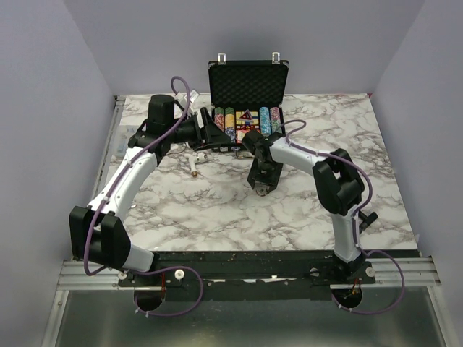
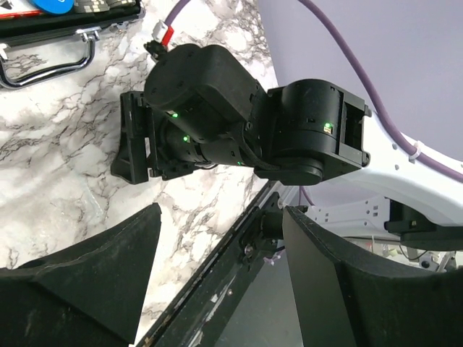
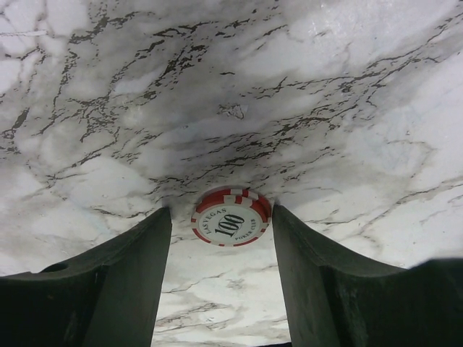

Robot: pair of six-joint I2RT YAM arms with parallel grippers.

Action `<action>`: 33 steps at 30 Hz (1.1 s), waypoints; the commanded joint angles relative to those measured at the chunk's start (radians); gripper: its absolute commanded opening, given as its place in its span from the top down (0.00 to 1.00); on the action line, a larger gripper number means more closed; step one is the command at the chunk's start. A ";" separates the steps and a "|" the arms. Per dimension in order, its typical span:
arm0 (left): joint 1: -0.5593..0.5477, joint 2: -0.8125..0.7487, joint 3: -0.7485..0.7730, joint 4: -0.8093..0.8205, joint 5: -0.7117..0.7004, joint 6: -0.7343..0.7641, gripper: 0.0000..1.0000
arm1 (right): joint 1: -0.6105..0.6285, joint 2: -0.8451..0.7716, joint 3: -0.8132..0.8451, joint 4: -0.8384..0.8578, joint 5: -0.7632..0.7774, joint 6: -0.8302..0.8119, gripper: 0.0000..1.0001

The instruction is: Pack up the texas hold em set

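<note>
Marble-patterned table (image 3: 87, 87) carries a red-and-white 100 chip (image 3: 231, 225), flat between the spread jaws of the right gripper (image 3: 221, 220), nearer one finger. To grip well, centre first, then squeeze gently at the edges.

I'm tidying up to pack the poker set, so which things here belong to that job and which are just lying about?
Belongs to the job:
open black briefcase
chip rows inside it
loose red-and-white 100 chip

Just lying about:
small white object
</note>
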 commanded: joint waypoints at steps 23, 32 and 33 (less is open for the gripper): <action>0.015 0.024 -0.036 0.072 0.058 -0.030 0.33 | -0.001 0.024 -0.186 0.153 0.027 0.024 0.68; 0.015 0.032 -0.046 0.096 0.079 -0.037 0.33 | -0.001 -0.066 -0.202 0.157 -0.010 0.043 1.00; 0.015 0.033 -0.047 0.098 0.080 -0.037 0.33 | -0.001 -0.067 -0.189 0.133 -0.009 0.063 1.00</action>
